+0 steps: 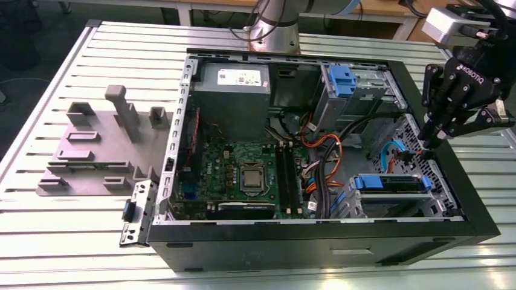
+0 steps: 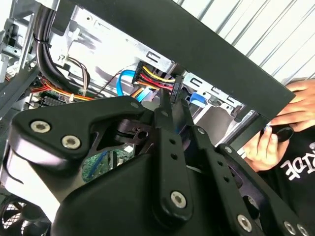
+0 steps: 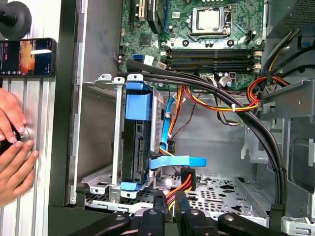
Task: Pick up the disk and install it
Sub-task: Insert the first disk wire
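1. Gripper (image 3: 167,199) fingers are pinching the power connector (image 3: 186,178) beside the drive cage (image 3: 98,179).
2. I'm judging cabling underway: the disk (image 3: 134,142) is sitting seated already.
3. Plugging calls for careful alignment.

The disk (image 1: 393,183) sits in the computer case (image 1: 322,241), right of the motherboard (image 1: 241,169) in the exterior view.
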Robot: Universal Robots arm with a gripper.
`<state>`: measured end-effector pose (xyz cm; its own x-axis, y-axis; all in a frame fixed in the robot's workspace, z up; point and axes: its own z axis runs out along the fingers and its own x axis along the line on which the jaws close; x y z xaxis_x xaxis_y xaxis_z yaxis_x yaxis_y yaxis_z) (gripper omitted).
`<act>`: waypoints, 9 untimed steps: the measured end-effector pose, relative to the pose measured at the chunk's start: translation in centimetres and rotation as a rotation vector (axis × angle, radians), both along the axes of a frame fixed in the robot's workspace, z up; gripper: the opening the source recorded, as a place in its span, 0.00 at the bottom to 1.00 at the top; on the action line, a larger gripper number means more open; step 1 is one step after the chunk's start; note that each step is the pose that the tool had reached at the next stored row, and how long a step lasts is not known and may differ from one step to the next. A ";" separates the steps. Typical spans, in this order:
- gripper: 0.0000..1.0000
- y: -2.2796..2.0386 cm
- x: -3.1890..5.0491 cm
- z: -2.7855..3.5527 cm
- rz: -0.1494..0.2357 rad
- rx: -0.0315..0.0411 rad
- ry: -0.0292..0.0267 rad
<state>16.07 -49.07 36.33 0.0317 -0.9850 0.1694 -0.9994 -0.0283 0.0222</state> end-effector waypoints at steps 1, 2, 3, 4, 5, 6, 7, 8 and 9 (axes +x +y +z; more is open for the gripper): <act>0.24 0.00 0.00 0.00 0.000 0.0000 0.0000; 0.24 0.00 0.00 0.00 0.000 0.0000 0.0000; 0.24 0.00 0.00 0.00 0.000 0.0000 0.0000; 0.24 -0.01 0.00 0.00 0.001 0.0001 -0.0001; 0.24 -0.03 0.00 0.00 0.006 0.0001 0.0000; 0.24 -0.03 0.00 0.00 0.017 0.0001 0.0000; 0.24 -0.03 0.00 -0.02 0.031 0.0003 0.0000; 0.24 -0.03 0.00 -0.02 0.046 0.0001 0.0000; 0.24 -0.02 0.00 -0.03 0.063 0.0001 0.0001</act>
<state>16.07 -49.10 36.30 0.0933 -0.9811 0.1693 -0.9956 -0.0909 0.0222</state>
